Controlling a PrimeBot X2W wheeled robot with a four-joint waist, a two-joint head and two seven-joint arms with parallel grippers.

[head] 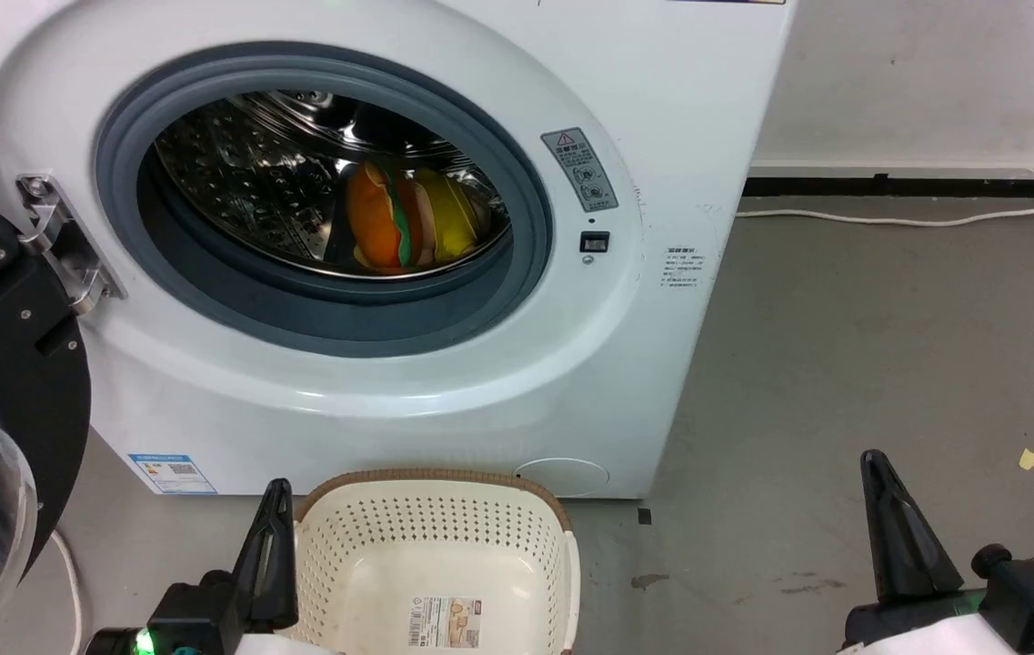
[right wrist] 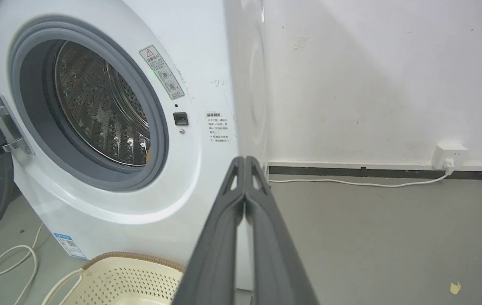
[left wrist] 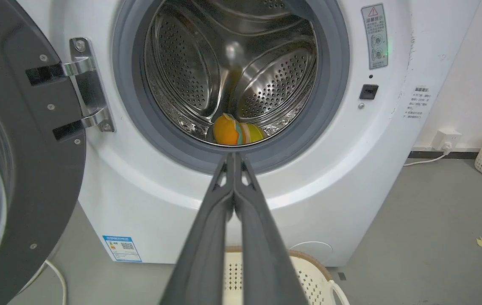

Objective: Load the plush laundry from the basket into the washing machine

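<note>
Plush (head: 403, 227) lies on the drum bottom inside the washer (head: 444, 382), behind the gasket's lower edge. Your left gripper (left wrist: 234, 157) and right gripper (right wrist: 245, 160) each have their fingers pressed together. Basket (head: 435, 475) sits just before the washer's base. Door (head: 7, 364) hangs open at your left. Floor (head: 844, 364) runs from the washer's right edge to the wall.

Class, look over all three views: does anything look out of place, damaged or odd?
Little. A yellow scrap lies loose on the floor right of the washer, and a dark stain marks the floor near the basket. The plush sits in the drum, as it should.
</note>
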